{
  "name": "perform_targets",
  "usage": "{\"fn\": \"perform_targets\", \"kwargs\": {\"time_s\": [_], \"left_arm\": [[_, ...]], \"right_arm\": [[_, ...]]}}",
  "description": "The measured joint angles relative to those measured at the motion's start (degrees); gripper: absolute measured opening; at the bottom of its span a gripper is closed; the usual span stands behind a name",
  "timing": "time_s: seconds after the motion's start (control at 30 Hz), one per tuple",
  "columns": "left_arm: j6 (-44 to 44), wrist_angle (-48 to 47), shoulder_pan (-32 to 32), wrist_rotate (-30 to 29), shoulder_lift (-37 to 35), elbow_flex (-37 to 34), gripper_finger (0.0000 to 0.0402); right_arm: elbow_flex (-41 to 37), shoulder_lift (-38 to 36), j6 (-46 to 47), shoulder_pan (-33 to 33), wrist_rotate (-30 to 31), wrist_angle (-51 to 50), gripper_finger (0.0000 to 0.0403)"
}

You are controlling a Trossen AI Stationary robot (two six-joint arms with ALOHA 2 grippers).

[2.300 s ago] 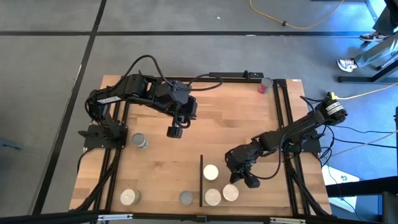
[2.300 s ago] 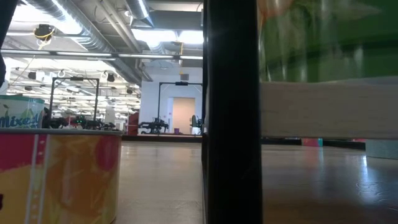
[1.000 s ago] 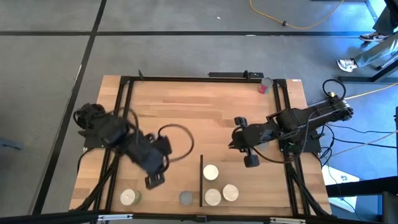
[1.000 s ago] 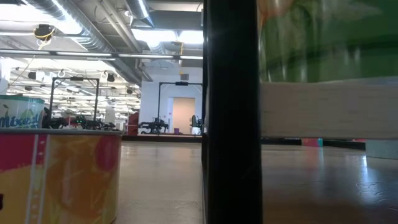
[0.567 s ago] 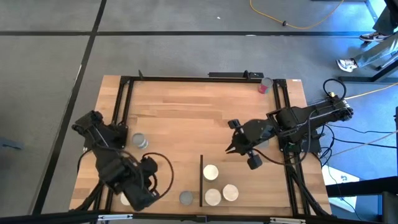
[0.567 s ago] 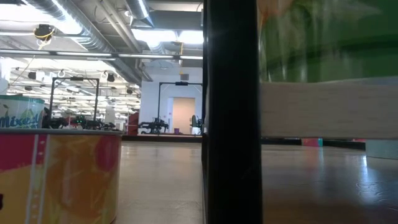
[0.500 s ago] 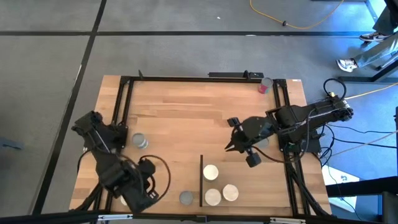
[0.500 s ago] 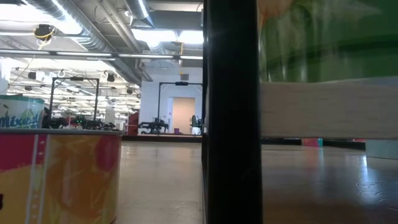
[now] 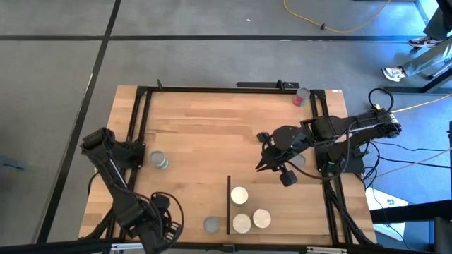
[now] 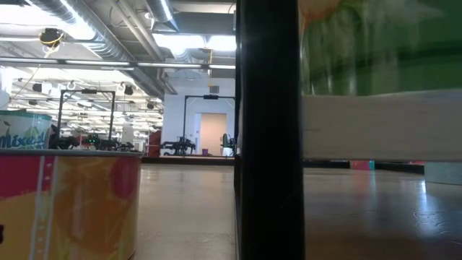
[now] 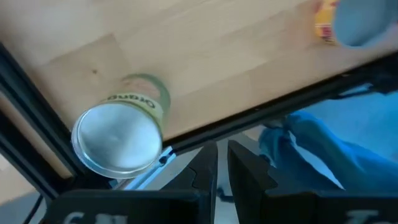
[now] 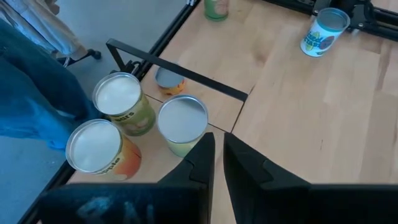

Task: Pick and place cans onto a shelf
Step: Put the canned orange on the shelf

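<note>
**High view.** I see three cans point(image 9: 239, 195) grouped on the shelf point(image 9: 296, 212), just past its black strip point(image 9: 229, 204). Loose cans remain on the table point(image 9: 212, 127): a grey-topped can point(image 9: 158, 161) by the left rail, another grey can point(image 9: 211, 224) beside the strip, and a red can point(image 9: 301, 97) at the far corner. The left gripper point(image 9: 159, 229) hangs over the near left corner. The right gripper point(image 9: 265, 161) hovers right of mid-table, with another grey can close beside it.

**Low view.** An orange-sided can point(image 10: 68, 202) fills the left, and a black upright point(image 10: 267, 130) blocks the centre. Neither gripper shows.

**Left wrist view.** The left fingers point(image 11: 205, 171) stand close together with only a slit between, holding nothing. A silver-topped green can point(image 11: 118, 137) sits near them, close to the frame rail point(image 11: 280, 106) and the table edge. I judge this the main hazard: a descent with the jaws this narrow would strike the lid or shove the can against the rail or over the edge. The jaws need to spread first.

**Right wrist view.** The right fingers point(image 12: 202, 158) are likewise nearly together and empty. They look down on the three shelved cans point(image 12: 182, 124). A careless drop here could topple them, since they stand near the shelf's outer edge.
</note>
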Motion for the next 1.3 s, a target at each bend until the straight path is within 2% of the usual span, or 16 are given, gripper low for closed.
{"fn": "perform_targets", "kwargs": {"time_s": [0.17,0.4,0.7,1.3], "left_arm": [[-3.24,1.22,-1.38,0.19,0.02,-2.97,0.0030],[-3.72,1.38,-2.54,6.60,0.00,-5.43,0.0030],[-2.08,2.08,-2.80,3.90,0.00,-6.95,0.0030],[-1.02,2.28,-2.99,4.64,2.36,-6.95,0.0030]], "right_arm": [[0.00,0.00,0.31,0.00,-0.01,-0.01,0.0037],[-0.02,0.00,1.84,0.00,-0.01,-0.02,0.0037],[-0.04,0.00,3.10,0.00,0.01,-0.02,0.0037],[-0.07,0.00,3.08,0.00,0.05,-0.02,0.0037]]}}
